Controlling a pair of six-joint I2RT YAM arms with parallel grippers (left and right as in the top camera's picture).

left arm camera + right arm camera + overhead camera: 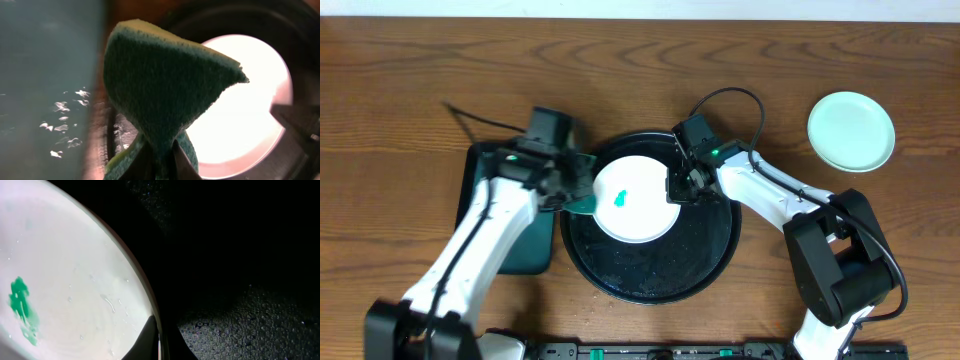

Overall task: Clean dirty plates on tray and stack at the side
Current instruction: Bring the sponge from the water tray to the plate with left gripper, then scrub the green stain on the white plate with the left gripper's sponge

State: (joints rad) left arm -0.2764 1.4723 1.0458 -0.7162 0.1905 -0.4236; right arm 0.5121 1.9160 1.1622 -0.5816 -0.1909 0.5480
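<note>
- Sponge (160, 85) sits squeezed in the left gripper (161, 159), ready to wipe.
- Right gripper (159, 342) pinches the rim of the white plate (645, 218) so it cannot slide.

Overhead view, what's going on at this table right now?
Two robot arms are working on a small round white plate lying on the large glossy black tray. The right gripper pinches the plate's right rim, while the left gripper holds a green sponge at its left edge. The green smear at the plate's centre is not yet wiped. A pale mint-green plate sits apart on the wooden table, far right.
</note>
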